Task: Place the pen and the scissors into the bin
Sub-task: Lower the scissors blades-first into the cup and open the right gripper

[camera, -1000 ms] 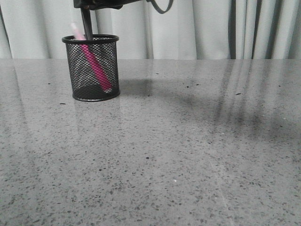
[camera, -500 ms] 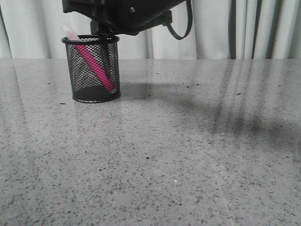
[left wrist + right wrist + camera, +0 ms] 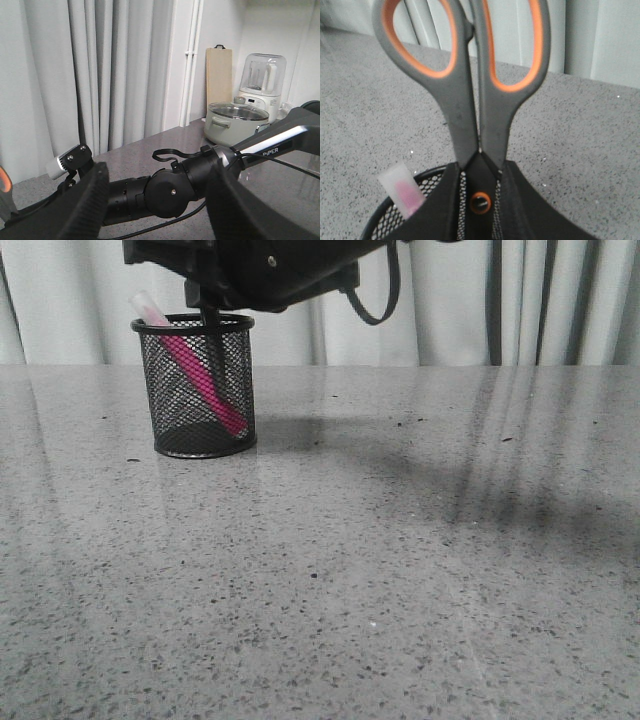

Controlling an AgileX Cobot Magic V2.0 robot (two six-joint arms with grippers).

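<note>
Right hand [image 3: 480,210] is clamped on the scissors [image 3: 470,100] near the orange dot, loops up, blades pointing down into the bin [image 3: 197,385]. The bin stands on the bench [image 3: 400,570]. The pen [image 3: 200,380] is already inside, leaning, its pale cap poking over the rim. If the blades hit the pen or the rim, the light bin could tip, or the scissors could catch. Left hand [image 3: 155,200] is raised away from the bench, its fingers partly open and holding nothing.
</note>
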